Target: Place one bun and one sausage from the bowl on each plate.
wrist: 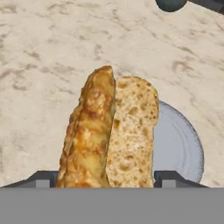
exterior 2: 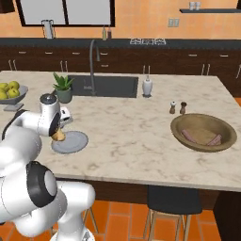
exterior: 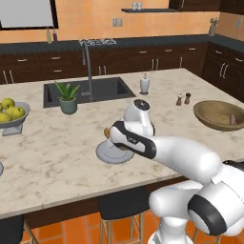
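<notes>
My gripper (wrist: 107,179) is shut on the bun (wrist: 109,131), a golden-brown roll split along its length with a paler crumb side. It hangs just above the far-left part of the pale grey-blue plate (wrist: 179,148). From the right base camera the bun (exterior 2: 58,135) shows below the hand at the left rim of the plate (exterior 2: 75,141). In the left base view my arm hides part of the plate (exterior: 107,153) and most of the bun (exterior: 106,132). The wooden bowl (exterior 2: 202,147) far to the right holds two sausages (exterior 2: 190,135); both sausages show in the bowl (exterior: 202,114).
A fruit bowl (exterior 2: 9,92) with green fruit stands at the left. A potted plant (exterior 2: 62,88) and the sink (exterior 2: 103,84) lie behind the plate. A soap dispenser (exterior 2: 147,86) and salt and pepper shakers (exterior 2: 178,107) stand mid-counter. Stools are tucked under the near edge.
</notes>
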You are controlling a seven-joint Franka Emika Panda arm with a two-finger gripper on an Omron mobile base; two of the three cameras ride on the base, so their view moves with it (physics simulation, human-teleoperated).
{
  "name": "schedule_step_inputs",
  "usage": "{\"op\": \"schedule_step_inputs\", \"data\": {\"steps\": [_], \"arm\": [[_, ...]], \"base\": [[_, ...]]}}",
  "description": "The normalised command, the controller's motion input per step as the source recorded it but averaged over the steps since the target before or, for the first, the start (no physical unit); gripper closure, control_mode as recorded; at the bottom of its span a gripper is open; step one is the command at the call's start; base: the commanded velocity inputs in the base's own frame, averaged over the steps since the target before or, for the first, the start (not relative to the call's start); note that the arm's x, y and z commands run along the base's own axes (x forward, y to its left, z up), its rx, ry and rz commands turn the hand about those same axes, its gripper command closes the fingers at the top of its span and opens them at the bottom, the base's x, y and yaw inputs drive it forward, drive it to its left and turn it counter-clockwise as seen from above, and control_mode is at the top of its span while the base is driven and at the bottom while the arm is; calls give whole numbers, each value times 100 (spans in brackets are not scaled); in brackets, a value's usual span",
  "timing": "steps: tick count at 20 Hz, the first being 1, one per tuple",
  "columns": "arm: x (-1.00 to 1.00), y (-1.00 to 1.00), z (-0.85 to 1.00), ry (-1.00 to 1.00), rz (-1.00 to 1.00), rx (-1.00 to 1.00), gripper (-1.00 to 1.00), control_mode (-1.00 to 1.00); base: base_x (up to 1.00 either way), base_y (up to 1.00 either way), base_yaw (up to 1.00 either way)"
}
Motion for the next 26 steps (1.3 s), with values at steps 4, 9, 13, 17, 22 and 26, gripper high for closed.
{"op": "schedule_step_inputs", "data": {"steps": [4,9,13,17,22,26], "arm": [[58,-47,-9,2,0,0,100,-100],[-26,-8,-30,-1,0,-3,100,-100],[-3,24,-6,0,0,-3,100,-100],[5,0,2,0,0,0,-100,-100],[-45,-34,53,-8,-2,6,-100,-100],[-62,-82,35,-11,-7,12,-100,-100]], "base": [[0,0,0],[0,0,0],[0,0,0],[0,0,0],[0,0,0],[0,0,0]]}}
